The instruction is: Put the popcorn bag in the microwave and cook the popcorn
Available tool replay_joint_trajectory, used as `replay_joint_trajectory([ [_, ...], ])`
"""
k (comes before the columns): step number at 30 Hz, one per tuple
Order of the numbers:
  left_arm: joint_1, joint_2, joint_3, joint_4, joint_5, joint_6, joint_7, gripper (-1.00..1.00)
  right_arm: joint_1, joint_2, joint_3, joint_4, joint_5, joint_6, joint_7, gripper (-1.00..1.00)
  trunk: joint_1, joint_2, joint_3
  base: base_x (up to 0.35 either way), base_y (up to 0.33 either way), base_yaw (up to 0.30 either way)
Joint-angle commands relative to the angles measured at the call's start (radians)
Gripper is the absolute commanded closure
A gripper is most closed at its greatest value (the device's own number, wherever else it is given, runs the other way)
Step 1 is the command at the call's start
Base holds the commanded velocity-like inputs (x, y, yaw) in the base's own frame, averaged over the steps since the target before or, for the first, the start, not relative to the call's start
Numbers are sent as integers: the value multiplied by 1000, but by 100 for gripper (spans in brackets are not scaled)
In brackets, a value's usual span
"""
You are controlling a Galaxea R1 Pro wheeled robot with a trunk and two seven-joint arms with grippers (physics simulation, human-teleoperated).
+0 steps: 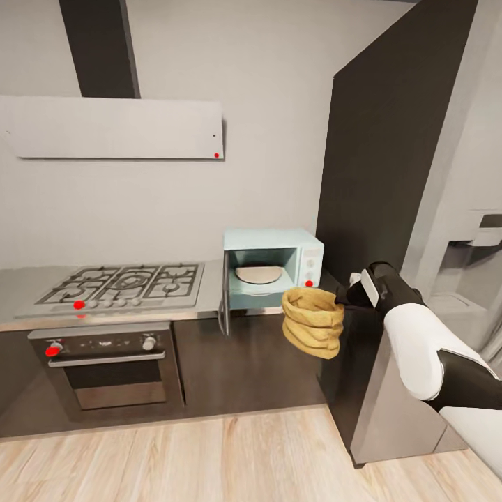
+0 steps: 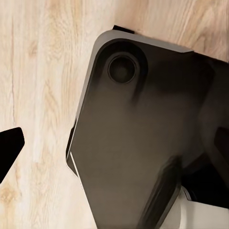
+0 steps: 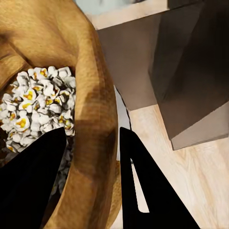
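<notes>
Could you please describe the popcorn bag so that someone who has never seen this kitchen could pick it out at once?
Start at the steel countertop and find the pale blue microwave, its door open. Just in front of it, lower and to the right, the right gripper holds the popcorn bag in the air by its rim. It is the one tan, ridged paper sack, with white popcorn inside.

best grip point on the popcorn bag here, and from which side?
Pinch the rolled rim of the popcorn bag, one finger inside and one outside, coming from its right side, as the right gripper does now. The bag hangs upright and open, full of popcorn, so a wall pinch near the top likely avoids tipping.
</notes>
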Motion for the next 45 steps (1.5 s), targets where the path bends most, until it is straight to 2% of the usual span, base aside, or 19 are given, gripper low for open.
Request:
replay_joint_trajectory([
  [1, 0, 0, 1, -1, 3, -2, 2, -100, -1, 13, -6, -1, 12, 3, 10, 100, 1, -1, -1, 299, -104, 0],
  [4, 0, 0, 1, -1, 4, -2, 2, -100, -1, 41, -7, -1, 11, 3, 10, 100, 1, -1, -1, 299, -104, 0],
  [9, 0, 1, 1, -1, 5, -3, 2, -100, -1, 55, -7, -1, 10, 5, 10, 100, 1, -1, -1, 298, -94, 0],
  [14, 0, 3, 1, -1, 7, -3, 2, -100, 0, 62, -6, -2, 12, 10, 10, 100, 1, -1, -1, 106, -12, 0],
  [19, 0, 3, 1, -1, 7, -3, 2, -100, -1, 80, -5, -12, 12, 19, 10, 100, 1, -1, -1, 2, 0, 0],
  [23, 0, 3, 2, -1, 7, -3, 2, -100, -1, 83, -5, -13, 12, 27, 9, 100, 1, -1, -1, 0, 0, 0],
  [26, 0, 3, 2, -1, 7, -3, 2, -100, -1, 84, -7, -15, 16, 80, 1, 100, 1, -1, -1, 0, 0, 0],
  [28, 0, 3, 3, -1, 7, -3, 2, -100, 0, 85, -7, -15, 17, 89, -2, 100, 1, -1, -1, 0, 0, 0],
  [31, 0, 3, 4, -1, 7, -3, 2, -100, -1, 121, -7, -24, 19, 89, -5, 100, 1, -1, -1, 0, 0, 0],
  [32, 0, 3, 4, -1, 7, -3, 2, -100, -1, 135, -7, -56, 19, 89, -6, 100, 1, -1, -1, 0, 0, 0],
  [34, 0, 3, 4, -1, 7, -3, 2, -100, -1, 147, -7, -84, 19, 89, -5, 100, 1, -1, -1, 0, 0, 0],
  [37, 0, 3, 2, -1, 7, -3, 2, -100, 0, 150, -7, -121, 19, 89, -5, 100, 1, -1, -1, 0, 0, 0],
  [45, 0, 3, 2, -1, 7, -3, 2, -100, -7, 149, -7, -127, 16, 89, -6, 100, 1, -1, -1, 0, 0, 0],
])
